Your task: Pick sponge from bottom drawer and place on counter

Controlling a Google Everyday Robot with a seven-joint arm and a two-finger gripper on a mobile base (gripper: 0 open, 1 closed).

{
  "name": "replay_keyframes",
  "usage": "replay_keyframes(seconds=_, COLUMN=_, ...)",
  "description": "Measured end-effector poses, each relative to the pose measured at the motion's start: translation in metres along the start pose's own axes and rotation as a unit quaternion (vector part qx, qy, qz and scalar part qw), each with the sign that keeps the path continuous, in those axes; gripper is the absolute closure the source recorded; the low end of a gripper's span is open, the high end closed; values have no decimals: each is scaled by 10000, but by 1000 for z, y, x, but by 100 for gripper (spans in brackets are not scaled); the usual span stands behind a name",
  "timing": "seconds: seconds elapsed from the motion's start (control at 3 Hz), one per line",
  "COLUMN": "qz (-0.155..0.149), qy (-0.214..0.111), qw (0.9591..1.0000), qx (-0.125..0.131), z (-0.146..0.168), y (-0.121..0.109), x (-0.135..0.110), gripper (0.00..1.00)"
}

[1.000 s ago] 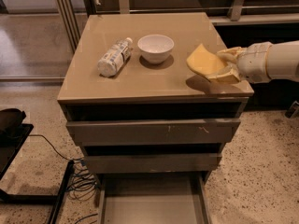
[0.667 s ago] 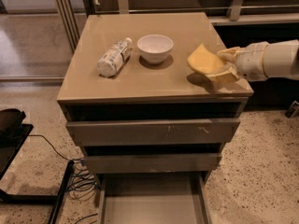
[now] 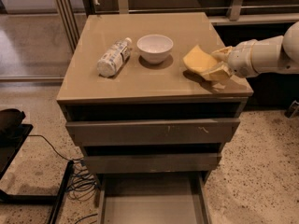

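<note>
- Pale-yellow soft flat sponge [image 3: 198, 59] is pinched by its right edge in the clenched jaws of the white-armed gripper [image 3: 218, 66], sticking out left of the jaws, over the right end of the glossy beige-taupe worktop [image 3: 140, 80].
- Looks light, squashy, not slippery; an edge pinch should do, though it may droop.
- Grey-brown bottom drawer [image 3: 152, 204] stands open, well below and left of the jaws; its front is cut off.
- Cannot tell whether the sponge's underside touches the worktop; the jaws are partly hidden by it.

A smooth white cylindrical arm [image 3: 267, 55], ringed by a darker seam at the wrist, ends in a pincer [image 3: 216, 65] with pale yellowish fingers [image 3: 223, 53] above the tabletop's [image 3: 140, 80] right front edge.
</note>
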State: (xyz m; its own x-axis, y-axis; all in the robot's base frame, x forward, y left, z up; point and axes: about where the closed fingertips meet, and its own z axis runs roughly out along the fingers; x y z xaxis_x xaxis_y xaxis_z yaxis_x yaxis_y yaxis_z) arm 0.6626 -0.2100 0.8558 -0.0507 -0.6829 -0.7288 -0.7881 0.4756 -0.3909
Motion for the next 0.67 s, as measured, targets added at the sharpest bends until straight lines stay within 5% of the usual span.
replay_keyframes(seconds=0.67, qz=3, qy=3, qw=10000, qx=-2, z=0, y=0, x=0, gripper=58)
